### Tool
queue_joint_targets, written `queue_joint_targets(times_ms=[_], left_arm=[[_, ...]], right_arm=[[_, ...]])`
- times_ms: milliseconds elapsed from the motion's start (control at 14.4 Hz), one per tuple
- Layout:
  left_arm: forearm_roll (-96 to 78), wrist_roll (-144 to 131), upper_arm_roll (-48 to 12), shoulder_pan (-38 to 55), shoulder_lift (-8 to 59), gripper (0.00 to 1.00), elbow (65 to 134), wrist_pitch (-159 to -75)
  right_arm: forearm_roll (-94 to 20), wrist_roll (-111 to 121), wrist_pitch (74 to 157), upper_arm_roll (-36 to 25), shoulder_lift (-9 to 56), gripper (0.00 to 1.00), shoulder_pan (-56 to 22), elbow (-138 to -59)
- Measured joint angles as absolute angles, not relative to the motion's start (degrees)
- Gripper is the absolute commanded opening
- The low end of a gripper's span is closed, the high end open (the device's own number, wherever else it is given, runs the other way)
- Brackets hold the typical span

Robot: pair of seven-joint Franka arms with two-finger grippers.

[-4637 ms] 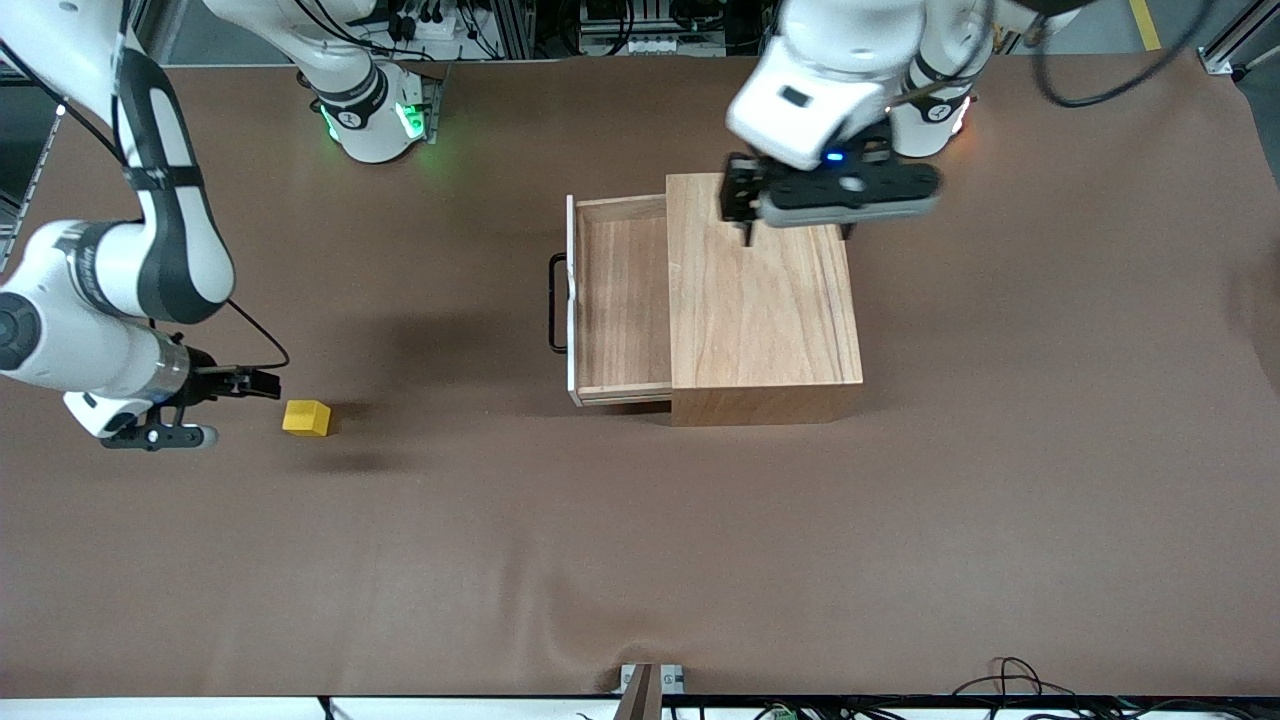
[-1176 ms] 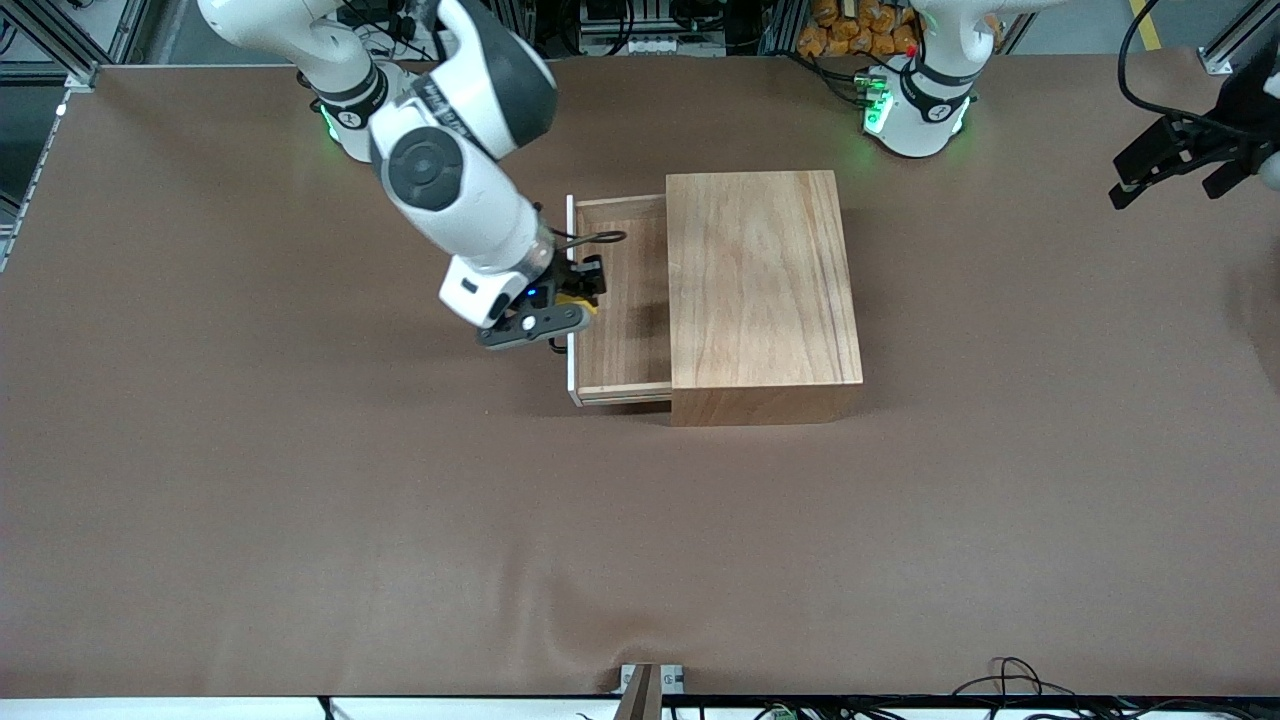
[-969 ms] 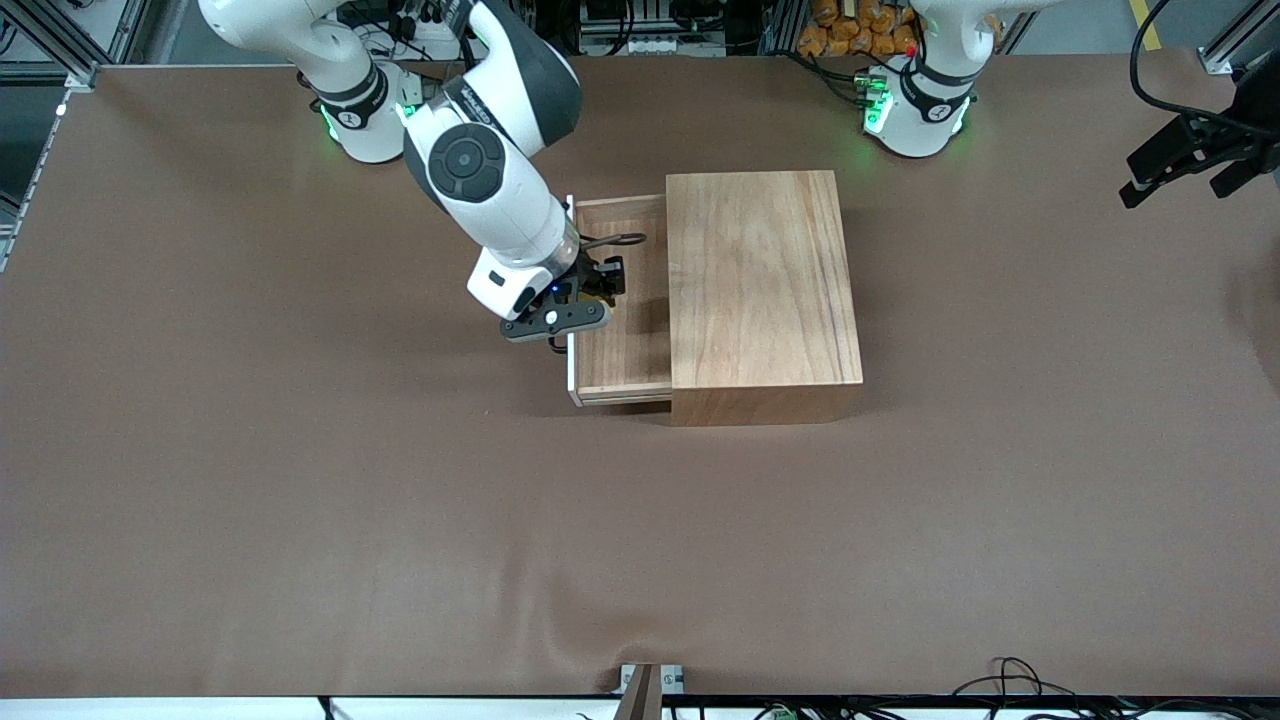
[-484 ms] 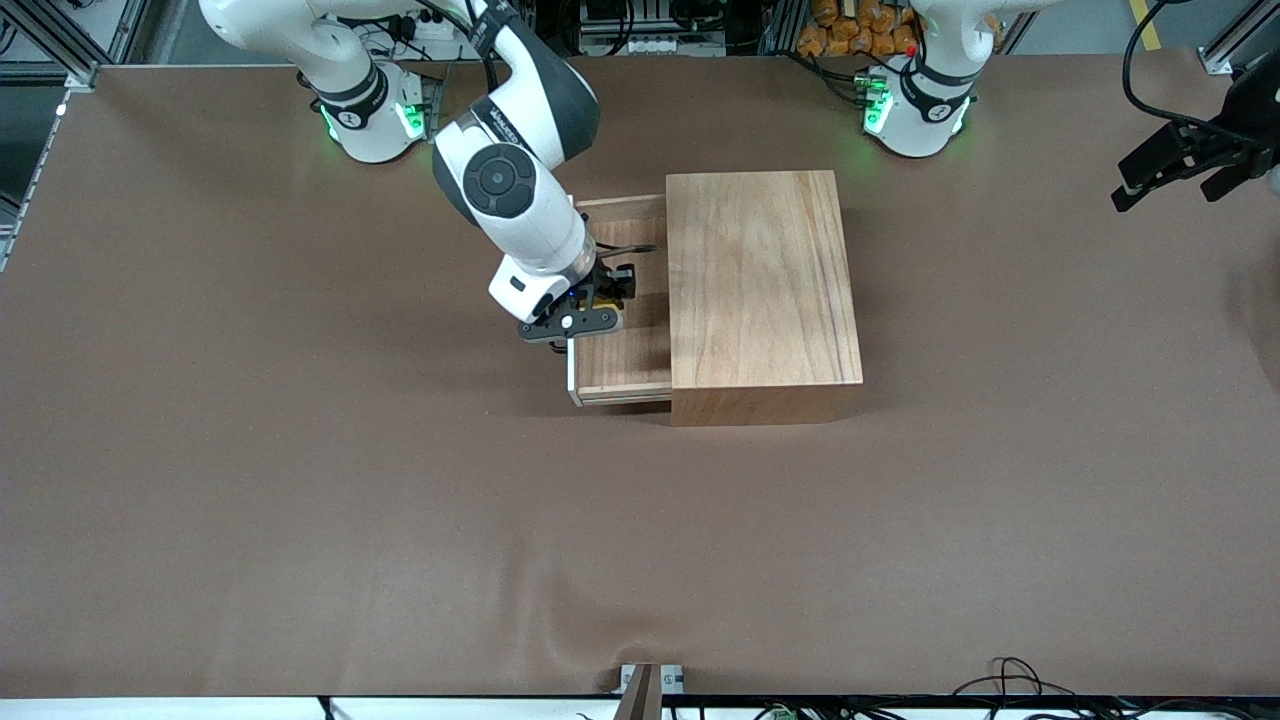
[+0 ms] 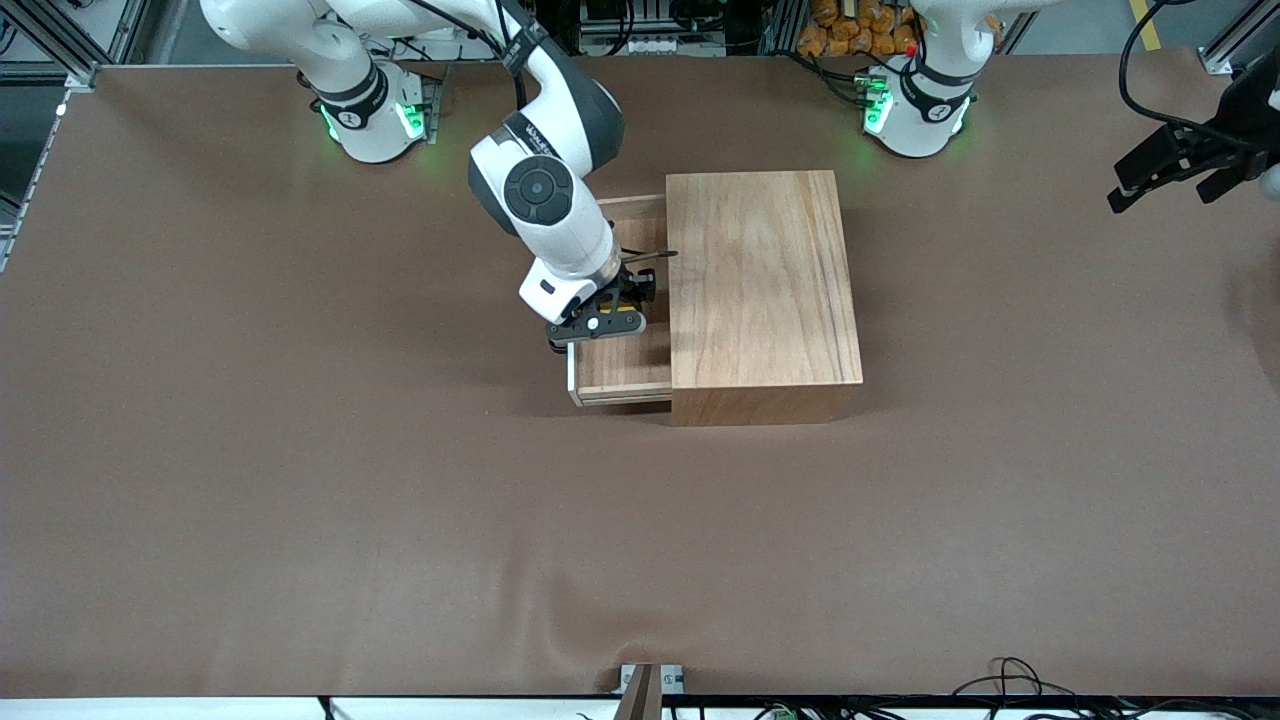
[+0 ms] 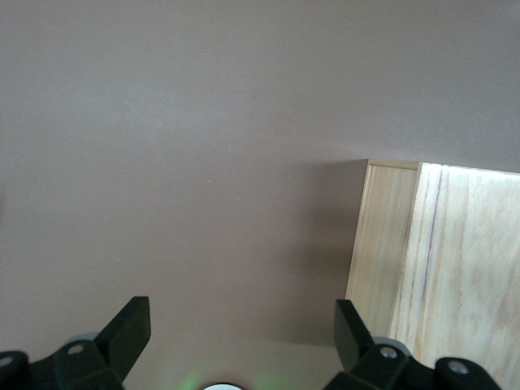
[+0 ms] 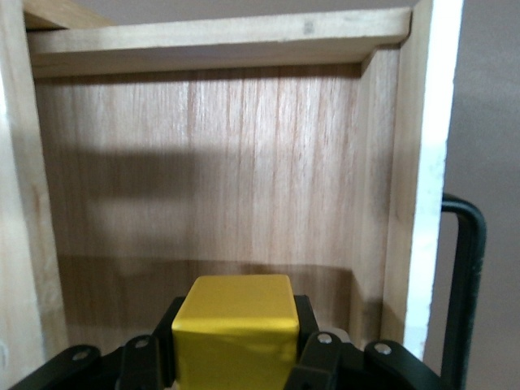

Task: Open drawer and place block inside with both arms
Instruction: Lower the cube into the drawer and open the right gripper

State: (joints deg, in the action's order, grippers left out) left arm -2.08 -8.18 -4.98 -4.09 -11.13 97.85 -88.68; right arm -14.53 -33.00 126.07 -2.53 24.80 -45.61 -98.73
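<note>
The drawer [image 5: 622, 362] stands pulled out of the wooden box [image 5: 762, 280], toward the right arm's end of the table. My right gripper [image 5: 630, 300] is shut on the yellow block [image 7: 236, 333] and holds it over the open tray. The right wrist view shows the tray floor [image 7: 227, 171], the white-edged front panel [image 7: 431, 162] and the black handle [image 7: 465, 276]. In the front view the block is mostly hidden by the gripper. My left gripper [image 5: 1162, 192] is open and empty, raised at the left arm's end of the table. It also shows in the left wrist view [image 6: 240, 341].
The brown table mat [image 5: 400, 520] spreads around the box. The left wrist view shows a corner of the wooden box [image 6: 455, 260]. The green-lit arm bases [image 5: 372, 115] stand along the table's edge farthest from the front camera.
My right gripper has picked up the block from the table and carried it over the tray, closer to the box. The left arm has moved from over the box to its own end of the table.
</note>
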Motion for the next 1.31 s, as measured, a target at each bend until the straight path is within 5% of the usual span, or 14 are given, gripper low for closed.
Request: queue_joint_targets(times_ms=[623,1315], left_arm=[[-2.1,-8.2,-5.0,-4.1,-11.1,1.0,97.9,-89.4],[-2.1,-7.0,-4.9,-4.1,-11.1,1.0,98.0,-89.8]], right_arm=[[-14.5,-34.3,125.9,-3.9,23.7,1.0,-45.2,-98.0],[-11.6,-32.3,116.5,-5.0,17.7,1.0,-35.1,-97.1]])
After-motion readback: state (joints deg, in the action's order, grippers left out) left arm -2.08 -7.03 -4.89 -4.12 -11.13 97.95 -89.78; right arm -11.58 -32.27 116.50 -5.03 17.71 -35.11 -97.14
